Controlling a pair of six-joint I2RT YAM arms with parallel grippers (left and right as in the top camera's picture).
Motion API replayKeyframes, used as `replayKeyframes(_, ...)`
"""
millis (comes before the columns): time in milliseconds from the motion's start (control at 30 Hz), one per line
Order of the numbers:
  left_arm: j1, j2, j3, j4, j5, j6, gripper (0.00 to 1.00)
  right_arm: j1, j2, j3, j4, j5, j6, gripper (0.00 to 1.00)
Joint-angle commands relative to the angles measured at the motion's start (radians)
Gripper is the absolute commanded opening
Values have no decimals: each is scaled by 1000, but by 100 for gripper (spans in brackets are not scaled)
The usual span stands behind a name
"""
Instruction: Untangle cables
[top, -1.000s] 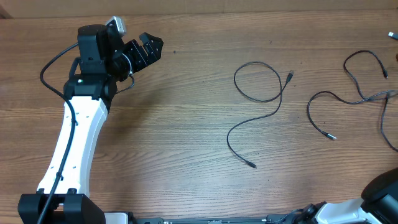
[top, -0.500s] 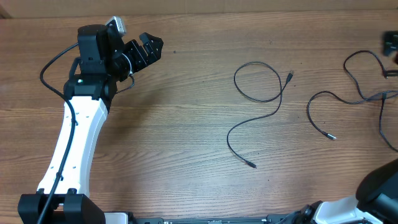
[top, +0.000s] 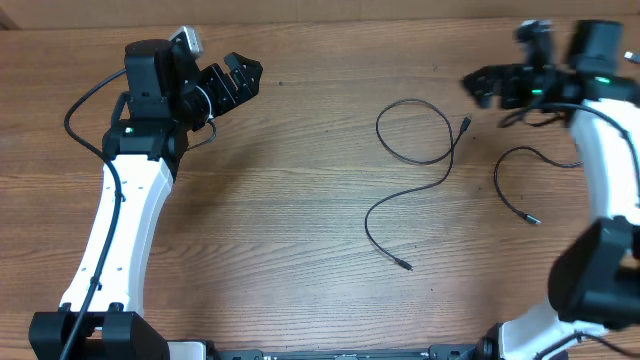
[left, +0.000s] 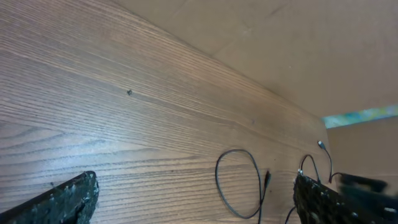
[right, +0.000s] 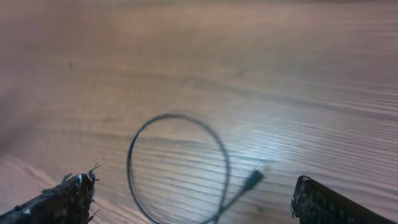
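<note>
Centre-frame on wooden bench (top: 300, 200): thin black looped cord (top: 378, 130); second thin black cord (top: 497, 175) at right. Light, floppy, prob. slippery, so pinch nr a plug end. Left hand (top: 240, 75) upper left, right hand (top: 478, 88) upper right: both w/ fingers apart, empty.

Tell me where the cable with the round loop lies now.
In the overhead view, the looped cable lies right of centre on the table, near the open right gripper, with another cable further right.

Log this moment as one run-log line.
left tool open, empty | right tool open, empty, near looped cable | looped cable on table, untouched | second cable apart
</note>
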Motion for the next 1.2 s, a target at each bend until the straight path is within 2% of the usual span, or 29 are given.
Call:
replayKeyframes(0,0,-2,5,3,-6,23,100,80,70,2,6,70,-51,100)
replayKeyframes(367,0,-2,5,3,-6,23,100,217,251,2,105,219,-58,100)
replayKeyframes(667,0,-2,5,3,-6,23,100,216,352,2,192,222,-351,100)
replayKeyframes(900,0,-2,5,3,-6,23,100,208,383,2,309,221,-362,100)
replayKeyframes(1167,0,-2,5,3,-6,23,100,207,456,2,323,208,-361,97)
